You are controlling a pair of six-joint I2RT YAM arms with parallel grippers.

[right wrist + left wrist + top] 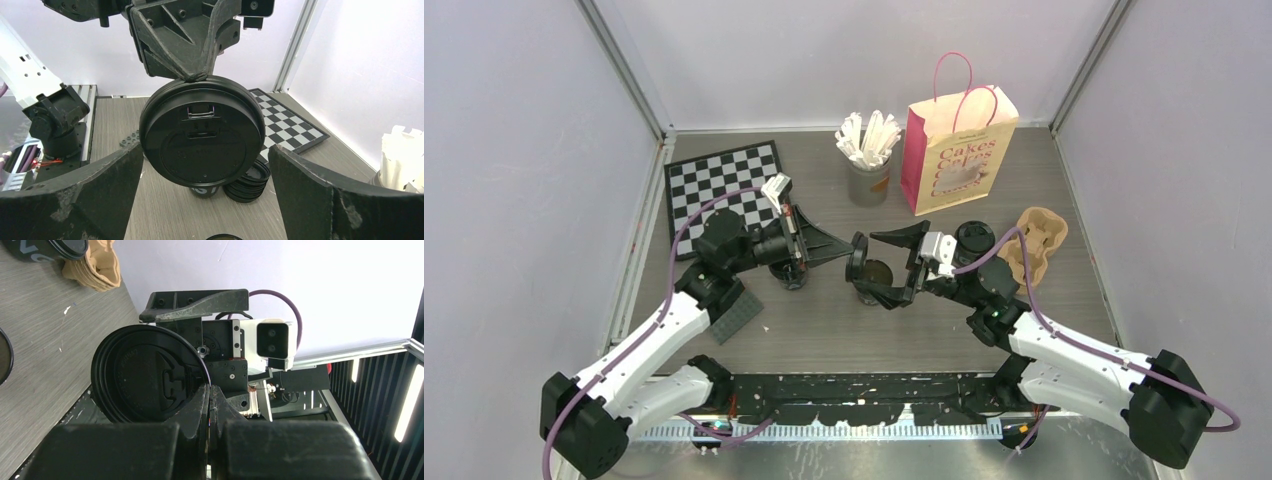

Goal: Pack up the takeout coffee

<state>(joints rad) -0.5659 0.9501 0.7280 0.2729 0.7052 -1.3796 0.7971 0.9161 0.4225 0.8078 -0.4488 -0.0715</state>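
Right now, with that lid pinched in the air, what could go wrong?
The left gripper pinches the black lid only at its rim, so it might twist or slip free. The open right gripper straddles the lid; closing off-centre could knock it loose. A dropped lid might hit the uncovered cup underneath.

The lid [202, 137] is showing smooth, faintly glossy black plastic; the table [824, 325] is showing matt grey wood grain; the cup carrier [1036, 240] is looking like rough brown pulp; the bag [959, 160], pink paper.
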